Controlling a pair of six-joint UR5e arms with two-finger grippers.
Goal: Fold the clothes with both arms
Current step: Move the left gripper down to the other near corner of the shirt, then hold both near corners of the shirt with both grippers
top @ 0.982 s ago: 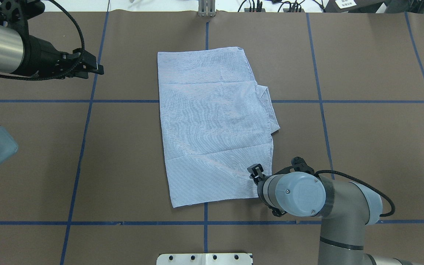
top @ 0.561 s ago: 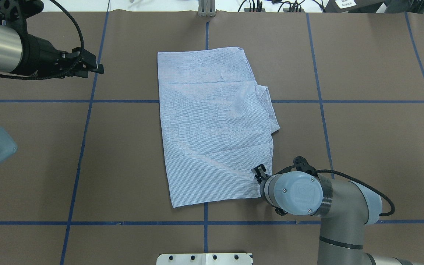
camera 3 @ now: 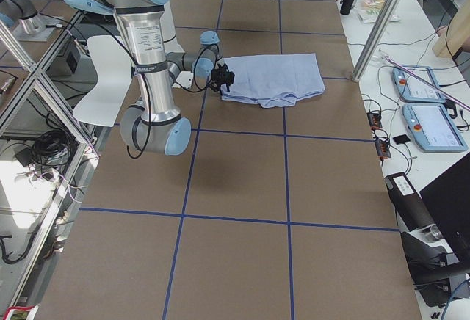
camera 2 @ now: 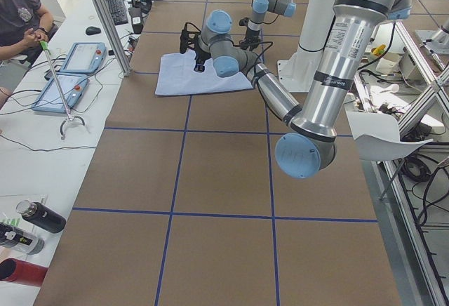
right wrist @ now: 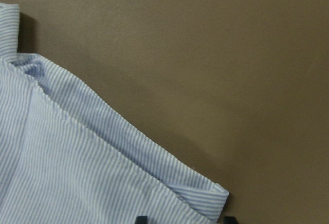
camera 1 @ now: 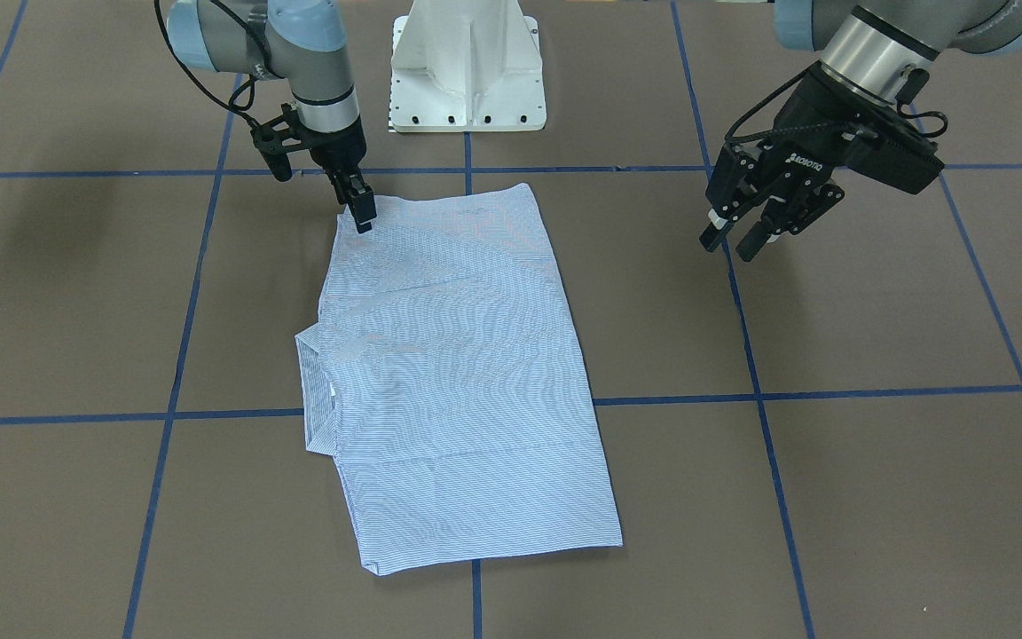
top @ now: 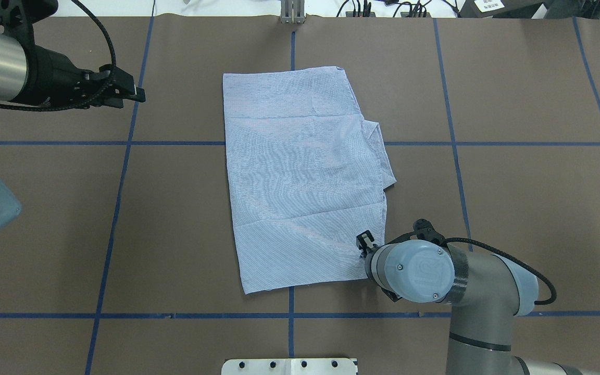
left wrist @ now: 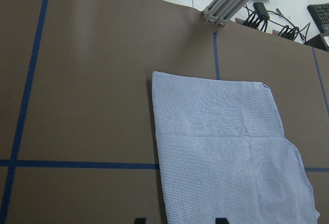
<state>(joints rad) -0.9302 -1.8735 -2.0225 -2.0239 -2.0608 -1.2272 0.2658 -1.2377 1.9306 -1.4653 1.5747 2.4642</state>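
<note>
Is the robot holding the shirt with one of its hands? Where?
Nothing is held. The right gripper is open at the shirt corner nearest the robot, not pinching it. The left gripper is open, off to the side.

Shirt (top: pixel 300 177): thin striped cloth, lightly creased. Table (top: pixel 513 182): matt brown paper-like cover.

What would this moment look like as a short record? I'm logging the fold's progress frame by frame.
garment: shirt, folded to a rough rectangle, lying flat
surface: brown table with blue grid lines
detail: sleeve sticks out on the robot's right side
right side: right gripper open, low at the shirt's near right corner
left side: left gripper open, raised over bare table, apart from the shirt
grasp: none closed yet
</note>
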